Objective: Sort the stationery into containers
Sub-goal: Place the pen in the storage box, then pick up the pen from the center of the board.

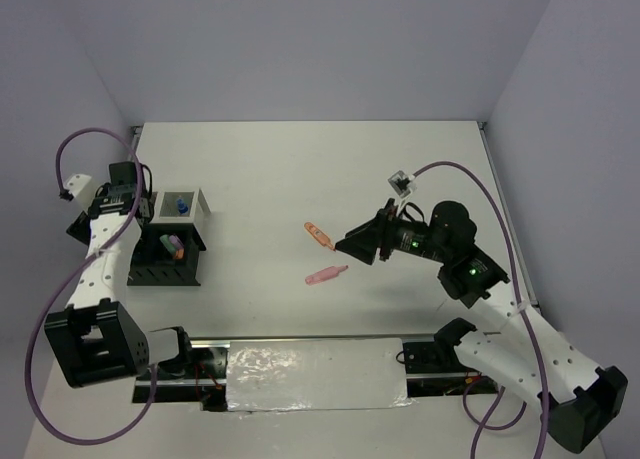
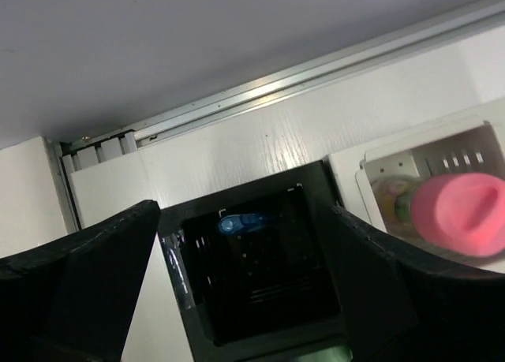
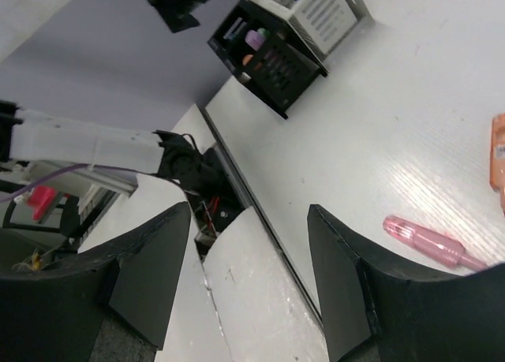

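Observation:
The containers (image 1: 172,241) stand at the left: a white compartment (image 1: 187,209) holding a blue item, and black ones with pink and orange pieces. My left gripper (image 2: 237,295) hovers open above a black compartment (image 2: 260,259). A blue pen (image 2: 241,222) lies on that compartment's floor, and a pink cap (image 2: 461,214) shows in the white compartment beside it. From above, the left gripper (image 1: 145,211) is at the organizer's back left. Mid-table lie an orange pen (image 1: 320,236) and a pink pen (image 1: 327,275). My right gripper (image 1: 348,245) hangs open and empty just right of them, the pink pen (image 3: 430,242) beside its right finger.
A foil-wrapped strip (image 1: 315,374) runs along the near table edge between the arm bases. A raised rail (image 2: 316,74) borders the table behind the organizer. Purple cables (image 1: 480,194) loop over both arms. White walls enclose the table on three sides.

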`<state>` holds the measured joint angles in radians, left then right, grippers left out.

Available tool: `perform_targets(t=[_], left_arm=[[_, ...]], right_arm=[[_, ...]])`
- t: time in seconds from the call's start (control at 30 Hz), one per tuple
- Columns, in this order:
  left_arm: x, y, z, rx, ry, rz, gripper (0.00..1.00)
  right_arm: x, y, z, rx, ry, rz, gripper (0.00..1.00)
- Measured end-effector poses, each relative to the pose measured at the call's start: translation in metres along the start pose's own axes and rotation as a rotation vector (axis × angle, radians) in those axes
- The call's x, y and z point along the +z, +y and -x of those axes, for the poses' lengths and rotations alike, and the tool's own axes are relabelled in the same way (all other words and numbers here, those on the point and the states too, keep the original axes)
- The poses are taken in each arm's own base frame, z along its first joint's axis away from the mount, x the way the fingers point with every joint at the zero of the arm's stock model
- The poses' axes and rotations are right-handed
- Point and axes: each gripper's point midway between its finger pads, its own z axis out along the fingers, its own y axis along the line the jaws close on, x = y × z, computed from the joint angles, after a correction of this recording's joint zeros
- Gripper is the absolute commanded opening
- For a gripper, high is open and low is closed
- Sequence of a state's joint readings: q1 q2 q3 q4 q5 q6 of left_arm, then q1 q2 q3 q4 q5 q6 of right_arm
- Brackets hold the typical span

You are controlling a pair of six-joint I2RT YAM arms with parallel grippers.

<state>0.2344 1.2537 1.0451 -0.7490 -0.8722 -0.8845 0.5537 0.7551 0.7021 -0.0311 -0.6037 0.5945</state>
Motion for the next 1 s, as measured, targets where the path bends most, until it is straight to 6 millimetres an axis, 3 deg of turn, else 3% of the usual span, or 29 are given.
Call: perform_targets(t=[0.07, 0.1, 0.2, 0.23, 0.27, 0.37, 0.47, 0.53, 0.73, 0.87, 1.0], left_arm=[[-0.004, -0.001, -0.001, -0.003, 0.008, -0.035, 0.99], [-0.009, -0.002, -0.002, -0.007, 0.013, -0.065, 0.99], [-0.035, -0.017, -0.003, 0.018, 0.004, -0.225, 0.99], [-0.050, -0.027, -0.004, 0.041, -0.008, -0.309, 0.99], [-0.070, -0.039, -0.005, 0.068, -0.029, -0.409, 0.99], [-0.137, -0.066, -0.014, 0.138, -0.066, -0.733, 0.99], [-0.181, -0.071, -0.026, 0.192, -0.058, -0.976, 0.99], [-0.197, -0.068, -0.037, 0.235, -0.041, -1.094, 0.99], [-0.233, -0.049, -0.080, 0.396, 0.002, -1.406, 0.99], [-0.248, -0.038, -0.081, 0.400, -0.022, -1.508, 0.99], [-0.255, -0.041, -0.084, 0.419, -0.012, -1.546, 0.99]], right_arm=[[0.004, -0.013, -0.006, 0.020, 0.020, -0.060, 0.70], [0.008, -0.023, -0.010, 0.037, 0.036, -0.113, 0.76], [0.020, -0.060, -0.024, 0.082, 0.093, -0.314, 0.77], [0.023, -0.074, -0.029, 0.096, 0.112, -0.387, 0.78], [0.025, -0.092, -0.037, 0.112, 0.131, -0.471, 0.99], [0.014, -0.138, -0.063, 0.156, 0.184, -0.711, 1.00], [-0.001, -0.163, -0.074, 0.198, 0.168, -0.888, 1.00], [-0.002, -0.169, -0.078, 0.213, 0.136, -0.961, 1.00], [0.021, -0.181, -0.118, 0.282, 0.171, -1.191, 1.00], [0.047, -0.180, -0.129, 0.331, 0.132, -1.296, 0.96], [0.067, -0.176, -0.145, 0.380, 0.117, -1.349, 0.92]])
